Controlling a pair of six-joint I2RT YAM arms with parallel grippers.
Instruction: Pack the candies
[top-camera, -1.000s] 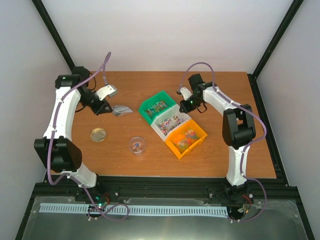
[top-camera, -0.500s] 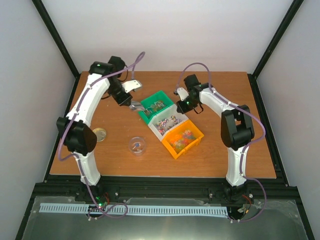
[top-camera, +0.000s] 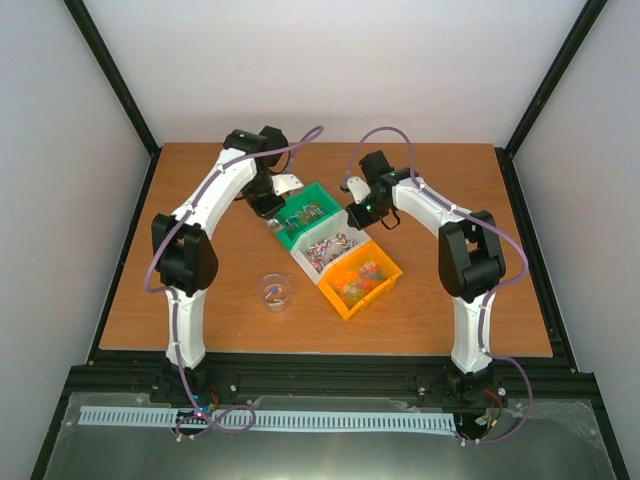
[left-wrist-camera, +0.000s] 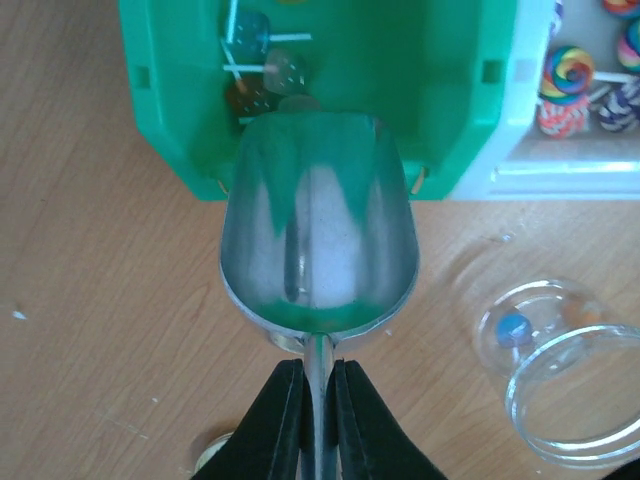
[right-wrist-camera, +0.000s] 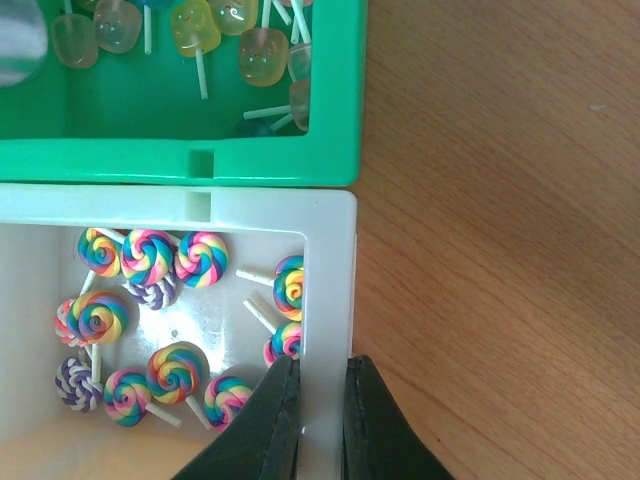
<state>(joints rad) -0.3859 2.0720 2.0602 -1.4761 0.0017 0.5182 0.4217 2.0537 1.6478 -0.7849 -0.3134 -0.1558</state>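
A shiny metal scoop (left-wrist-camera: 318, 240) is clamped by its handle in the closed left gripper (left-wrist-camera: 318, 368) and poised, empty, at one lip of the green plastic bin (left-wrist-camera: 440, 60), where small stick candies (left-wrist-camera: 285, 68) lie, presumably to be dug out. The adjoining white plastic bin (right-wrist-camera: 330, 260) is pinched at its wall by the narrowed right gripper (right-wrist-camera: 322, 365), likely for steadying. Beside that lip, room is bounded by a clear round jar (left-wrist-camera: 545, 350).

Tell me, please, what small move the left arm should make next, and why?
Probably ease the scoop forward and down into the green bin: its bowl is empty, and the candies lie just beyond its tip.
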